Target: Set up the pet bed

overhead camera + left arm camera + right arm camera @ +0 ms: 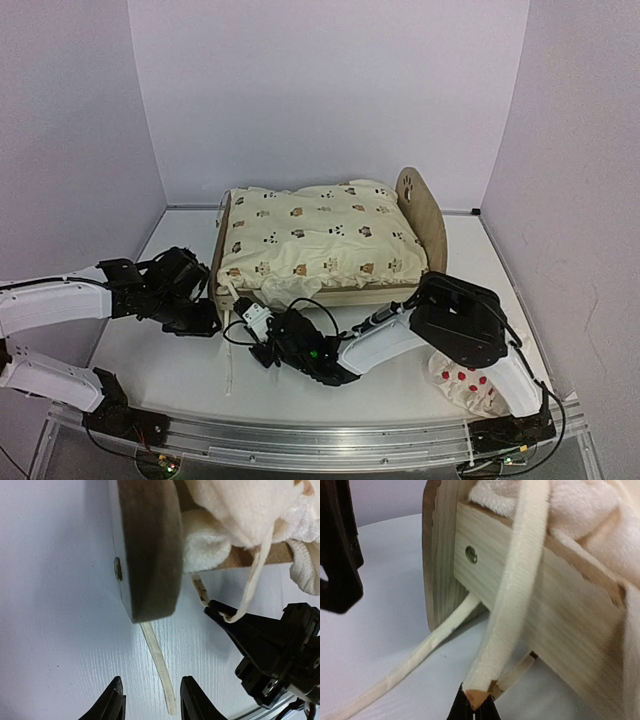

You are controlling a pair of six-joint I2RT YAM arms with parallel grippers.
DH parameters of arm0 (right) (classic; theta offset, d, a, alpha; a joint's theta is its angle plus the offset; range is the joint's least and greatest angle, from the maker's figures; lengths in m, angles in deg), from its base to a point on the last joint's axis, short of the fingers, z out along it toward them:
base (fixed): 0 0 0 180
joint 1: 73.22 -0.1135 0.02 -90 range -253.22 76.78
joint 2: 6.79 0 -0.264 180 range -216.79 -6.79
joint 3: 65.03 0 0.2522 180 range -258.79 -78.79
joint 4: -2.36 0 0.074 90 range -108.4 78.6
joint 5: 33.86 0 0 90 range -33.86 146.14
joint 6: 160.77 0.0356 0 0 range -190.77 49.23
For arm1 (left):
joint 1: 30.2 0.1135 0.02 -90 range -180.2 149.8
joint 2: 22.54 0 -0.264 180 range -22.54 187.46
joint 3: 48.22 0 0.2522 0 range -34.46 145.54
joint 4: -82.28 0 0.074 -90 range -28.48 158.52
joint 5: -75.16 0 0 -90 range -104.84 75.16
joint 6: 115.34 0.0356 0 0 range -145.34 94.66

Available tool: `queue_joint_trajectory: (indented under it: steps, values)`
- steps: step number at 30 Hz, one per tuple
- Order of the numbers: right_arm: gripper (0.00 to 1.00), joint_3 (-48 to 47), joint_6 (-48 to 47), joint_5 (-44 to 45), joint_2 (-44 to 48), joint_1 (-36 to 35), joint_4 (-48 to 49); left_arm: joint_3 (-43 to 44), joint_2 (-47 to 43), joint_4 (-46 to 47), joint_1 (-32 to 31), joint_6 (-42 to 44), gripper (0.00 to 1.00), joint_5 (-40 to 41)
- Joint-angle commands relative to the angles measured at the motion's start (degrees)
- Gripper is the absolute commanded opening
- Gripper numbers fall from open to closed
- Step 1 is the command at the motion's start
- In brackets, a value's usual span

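Your right gripper (472, 706) reaches left across the table (180, 380), low at the near-left corner of the pet bed (424, 218), pinching the end of a cream tie (512, 595). Left gripper (152, 685) is spread beside it, a loose tie (159, 672) between its fingers (114, 702). Bed sits mid-table, cushion (320, 235) on it

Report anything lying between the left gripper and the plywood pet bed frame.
Only a cream fabric tie strap lies between the open left gripper and the light plywood pet bed, at its end board.
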Motion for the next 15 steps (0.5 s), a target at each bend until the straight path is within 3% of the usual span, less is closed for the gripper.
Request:
queue_joint_trajectory:
  steps: [1,8,15]
  values:
    - [0.0,6.8,2.2,-3.5,10.7,-0.4,2.3,3.3,1.1,-3.8,-2.1,-2.3,0.38,-1.2]
    - [0.0,10.2,9.5,-13.9,23.0,-0.1,-12.1,5.5,3.7,-5.9,-5.6,-3.3,0.38,0.3]
    - [0.0,6.2,21.6,-30.8,26.3,2.3,-19.5,4.9,3.4,-6.1,-5.8,-4.7,0.37,0.9]
